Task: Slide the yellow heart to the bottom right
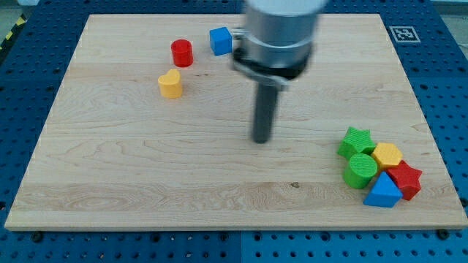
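The yellow heart (170, 84) stands on the wooden board (131, 168) at the upper left. A red cylinder (181, 52) is just above it, and a blue cube (221, 40) lies to the right of that. My tip (262, 139) is moving near the middle of the board, well to the right of and below the yellow heart, touching no block.
A cluster sits at the bottom right: a green star (356, 140), a green cylinder (361, 169), a yellow hexagon (387, 155), a red star (406, 180) and a blue triangle (383, 192). A fiducial marker (403, 33) is at the board's top right corner.
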`<state>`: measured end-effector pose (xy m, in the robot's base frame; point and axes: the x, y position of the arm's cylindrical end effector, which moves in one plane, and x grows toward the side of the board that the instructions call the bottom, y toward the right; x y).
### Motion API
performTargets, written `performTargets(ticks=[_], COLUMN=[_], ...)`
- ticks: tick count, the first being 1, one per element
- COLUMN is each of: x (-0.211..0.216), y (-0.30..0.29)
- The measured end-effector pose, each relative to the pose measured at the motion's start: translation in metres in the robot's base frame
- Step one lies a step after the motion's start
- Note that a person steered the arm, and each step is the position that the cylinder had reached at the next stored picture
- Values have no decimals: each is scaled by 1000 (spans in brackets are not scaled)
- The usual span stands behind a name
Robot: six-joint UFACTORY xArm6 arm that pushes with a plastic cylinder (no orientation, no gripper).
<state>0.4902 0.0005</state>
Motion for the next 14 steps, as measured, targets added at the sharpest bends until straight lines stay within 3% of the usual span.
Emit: performTargets(ticks=[2, 3, 6, 8, 11, 14], x=[-55, -104, -116, -87, -12, 24], y=[-217, -221, -92, -70, -93, -116])
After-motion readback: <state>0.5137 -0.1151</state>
